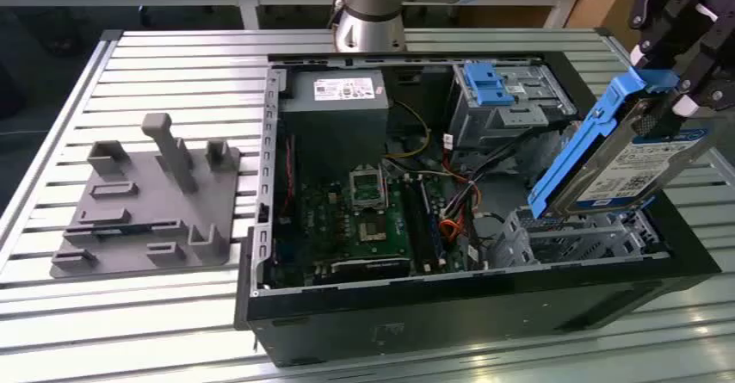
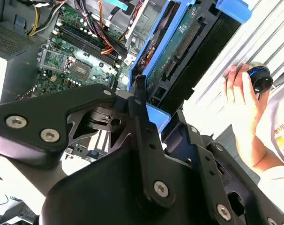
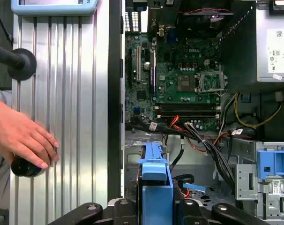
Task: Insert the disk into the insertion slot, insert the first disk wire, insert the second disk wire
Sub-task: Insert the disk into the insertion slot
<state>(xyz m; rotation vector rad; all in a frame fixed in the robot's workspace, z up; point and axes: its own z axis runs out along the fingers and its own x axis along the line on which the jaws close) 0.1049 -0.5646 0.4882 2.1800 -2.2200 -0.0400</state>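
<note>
End effector (image 1: 676, 90) w/ disk (image 1: 626, 172), tilted over insertion slot (image 1: 580, 238).

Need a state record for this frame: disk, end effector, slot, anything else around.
disk: in blue carrier, tilted, lower end at the insertion slot, not seated
end effector: shut on disk's upper end
insertion slot: low grey cage in the open computer case, exterior view's right
hand: on a black round object, beside the case
fixture plate: grey, exterior view's left of case
</note>
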